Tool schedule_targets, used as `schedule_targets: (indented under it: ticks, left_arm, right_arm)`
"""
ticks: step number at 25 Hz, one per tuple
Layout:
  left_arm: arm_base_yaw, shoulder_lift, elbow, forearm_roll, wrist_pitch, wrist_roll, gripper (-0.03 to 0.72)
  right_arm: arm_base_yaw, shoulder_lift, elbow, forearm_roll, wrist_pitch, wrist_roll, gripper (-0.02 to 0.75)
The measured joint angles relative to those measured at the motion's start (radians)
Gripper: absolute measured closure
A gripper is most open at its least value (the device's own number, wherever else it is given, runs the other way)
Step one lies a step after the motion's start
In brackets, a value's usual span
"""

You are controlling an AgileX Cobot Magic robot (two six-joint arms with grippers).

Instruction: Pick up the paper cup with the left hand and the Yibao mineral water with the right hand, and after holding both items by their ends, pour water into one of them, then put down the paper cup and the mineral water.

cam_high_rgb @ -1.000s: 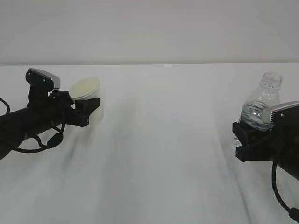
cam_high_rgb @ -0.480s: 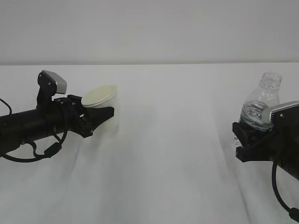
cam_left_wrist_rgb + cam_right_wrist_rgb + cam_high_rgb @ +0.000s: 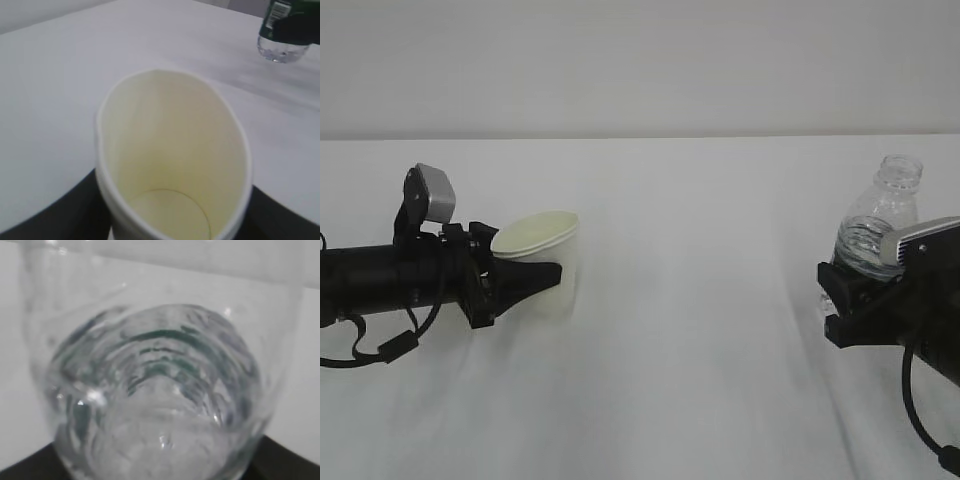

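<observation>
Left hand (image 3: 525, 282) is clamped around the paper cup (image 3: 542, 262), tilted above the white worktop (image 3: 700, 330), while far across it the right hand (image 3: 848, 290) grips the upright water bottle (image 3: 880, 225).

left hand (image 3: 535, 278) carries paper cup (image 3: 542, 262) rightward toward counter (image 3: 700, 330) middle (cup now more upright).
</observation>
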Motion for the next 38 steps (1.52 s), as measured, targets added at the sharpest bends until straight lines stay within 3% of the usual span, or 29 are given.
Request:
schedule_targets:
  ticks: [5,10,30,38]
  left_arm:
    - [-0.009,-0.012,0.000,0.074,0.000,-0.011,0.271]
    - [-0.061,-0.023,0.000,0.101,-0.002,-0.012,0.263]
    - [-0.251,-0.026,-0.005,0.071,-0.002,0.005,0.241]
    - [-0.262,-0.026,-0.029,0.058,-0.004,0.008,0.241]
  right_arm:
    - [0.000,0.000,0.000,0.000,0.000,-0.002,0.324]
    - [0.000,0.000,0.000,0.000,0.000,-0.004,0.324]
    - [0.000,0.000,0.000,-0.076,0.000,-0.046,0.325]
    - [0.000,0.000,0.000,-0.124,0.000,-0.077,0.325]
